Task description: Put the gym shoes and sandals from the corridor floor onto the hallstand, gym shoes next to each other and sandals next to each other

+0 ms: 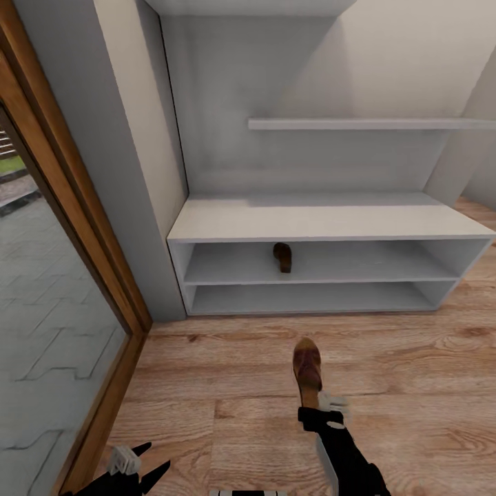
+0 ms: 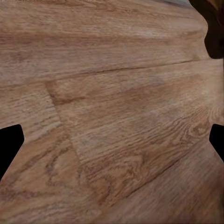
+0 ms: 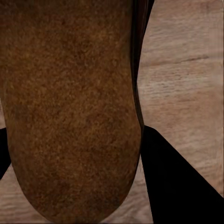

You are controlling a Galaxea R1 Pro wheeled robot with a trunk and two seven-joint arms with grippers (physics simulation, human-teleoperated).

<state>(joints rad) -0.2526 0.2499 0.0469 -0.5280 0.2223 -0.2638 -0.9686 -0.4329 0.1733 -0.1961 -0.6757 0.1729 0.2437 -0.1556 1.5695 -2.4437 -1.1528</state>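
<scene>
One brown sandal (image 1: pixel 282 257) lies in the upper slot of the light grey hallstand (image 1: pixel 324 220). The other sandal (image 1: pixel 307 368) is over the wood floor (image 1: pixel 413 386) in front of the rack, toe pointing at it. My right gripper (image 1: pixel 324 408) is shut on its heel end. In the right wrist view the sandal's brown insole (image 3: pixel 70 102) sits between the black fingers (image 3: pixel 175 186). My left gripper (image 1: pixel 140 465) hangs open low over bare planks (image 2: pixel 112 93), its fingertips (image 2: pixel 9 144) wide apart. The gym shoes are out of view.
A wood-framed glass door (image 1: pixel 62 227) and a grey wall panel (image 1: pixel 131 172) stand left of the rack. A flat shelf (image 1: pixel 372 124) crosses the back panel above the bench top. Open flooring lies between me and the rack.
</scene>
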